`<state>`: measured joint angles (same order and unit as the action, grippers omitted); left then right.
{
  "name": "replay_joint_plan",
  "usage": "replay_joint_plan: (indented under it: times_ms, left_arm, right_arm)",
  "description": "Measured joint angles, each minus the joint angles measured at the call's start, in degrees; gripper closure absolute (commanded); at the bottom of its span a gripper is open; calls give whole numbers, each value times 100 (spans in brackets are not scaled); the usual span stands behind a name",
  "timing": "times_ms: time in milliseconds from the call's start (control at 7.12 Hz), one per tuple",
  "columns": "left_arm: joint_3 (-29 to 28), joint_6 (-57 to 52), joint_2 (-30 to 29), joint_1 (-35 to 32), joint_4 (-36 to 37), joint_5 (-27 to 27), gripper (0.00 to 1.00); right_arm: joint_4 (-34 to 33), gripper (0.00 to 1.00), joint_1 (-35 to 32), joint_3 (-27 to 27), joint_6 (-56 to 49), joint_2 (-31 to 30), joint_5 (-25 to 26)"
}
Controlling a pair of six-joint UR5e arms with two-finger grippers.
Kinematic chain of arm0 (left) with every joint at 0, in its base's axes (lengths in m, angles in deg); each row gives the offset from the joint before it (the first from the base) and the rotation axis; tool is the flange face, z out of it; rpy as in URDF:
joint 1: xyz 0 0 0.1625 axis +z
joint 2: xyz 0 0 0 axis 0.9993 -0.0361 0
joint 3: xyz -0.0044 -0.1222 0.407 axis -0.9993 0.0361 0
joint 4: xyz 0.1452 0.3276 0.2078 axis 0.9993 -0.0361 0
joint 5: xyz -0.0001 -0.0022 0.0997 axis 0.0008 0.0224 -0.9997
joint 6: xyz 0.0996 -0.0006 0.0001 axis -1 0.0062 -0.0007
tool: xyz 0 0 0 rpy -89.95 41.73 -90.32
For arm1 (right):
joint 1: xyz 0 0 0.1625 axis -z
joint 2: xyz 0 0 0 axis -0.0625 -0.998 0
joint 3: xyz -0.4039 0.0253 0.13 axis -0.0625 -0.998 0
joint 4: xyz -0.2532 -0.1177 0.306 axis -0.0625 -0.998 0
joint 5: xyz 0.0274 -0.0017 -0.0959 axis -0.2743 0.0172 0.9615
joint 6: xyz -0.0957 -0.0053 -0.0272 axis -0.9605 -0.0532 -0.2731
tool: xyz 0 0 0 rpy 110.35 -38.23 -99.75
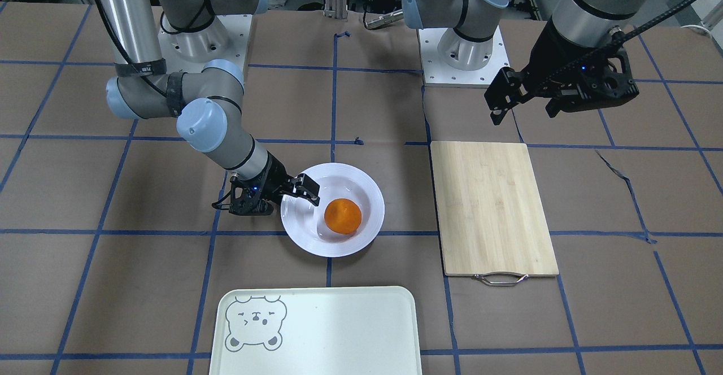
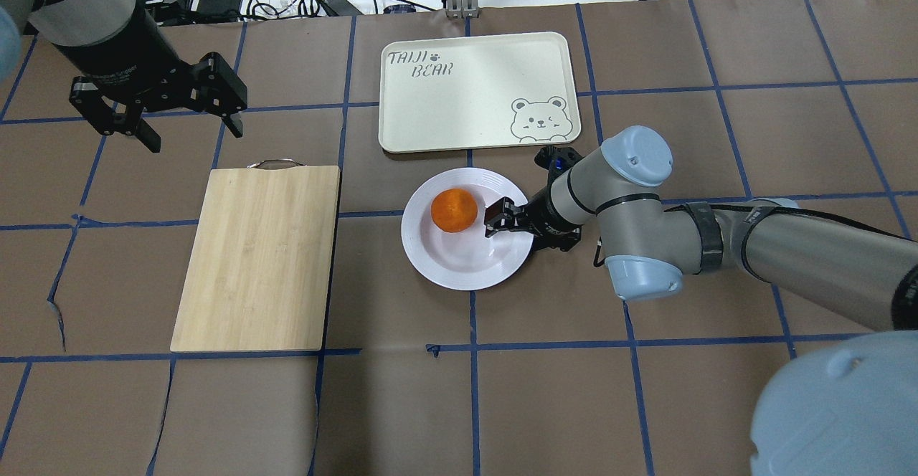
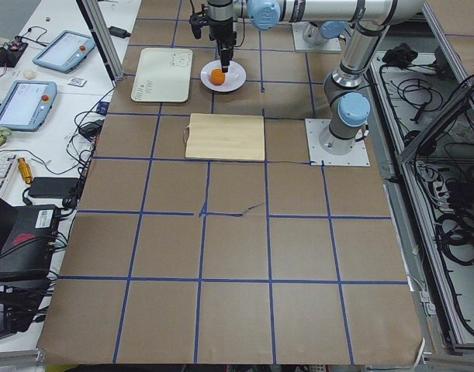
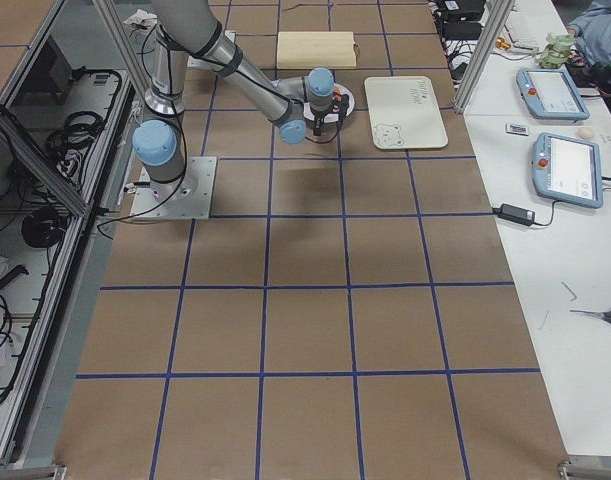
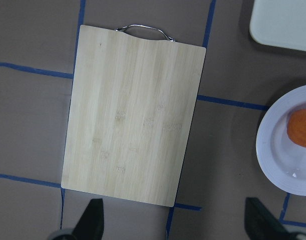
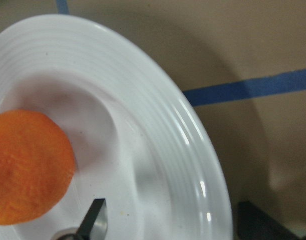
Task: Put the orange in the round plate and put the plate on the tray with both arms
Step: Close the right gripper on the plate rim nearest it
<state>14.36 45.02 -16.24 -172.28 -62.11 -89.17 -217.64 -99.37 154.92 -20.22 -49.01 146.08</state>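
The orange (image 1: 343, 216) (image 2: 454, 210) lies in the sunken centre of the round white plate (image 1: 370, 191) (image 2: 459, 264), which rests on the table. My right gripper (image 1: 294, 197) (image 2: 513, 229) is low at the plate's edge and open. In the right wrist view one finger (image 6: 95, 220) is inside the plate near the orange (image 6: 27, 165), the other outside the rim (image 6: 193, 150). The cream-green tray (image 1: 339, 330) (image 2: 466, 82) with the bear face lies just beyond the plate, with nothing on it. My left gripper (image 1: 525, 109) (image 2: 193, 135) hangs open, high above the table.
A light wooden cutting board (image 1: 491, 205) (image 2: 258, 254) (image 5: 132, 115) with a metal handle lies between the plate and the left arm's side. Brown paper with blue tape lines covers the table. Cables and tablets sit past the far edge.
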Motion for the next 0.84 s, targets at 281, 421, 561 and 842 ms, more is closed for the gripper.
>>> replay_joint_plan:
  times_ms: [281, 421, 561, 842]
  left_arm:
    - [1, 0, 1, -1, 0, -28, 0]
    - [-2, 0, 1, -3, 2, -46, 0]
    - [-3, 0, 2, -3, 6, -51, 0]
    - [-2, 0, -3, -3, 8, -52, 0]
  right_arm:
    - [-2, 63, -1, -11, -3, 30, -123]
    - [3, 85, -1, -21, -23, 31, -135]
    - [4, 91, -2, -34, -48, 35, -138]
    - [12, 100, -2, -65, -15, 32, -142]
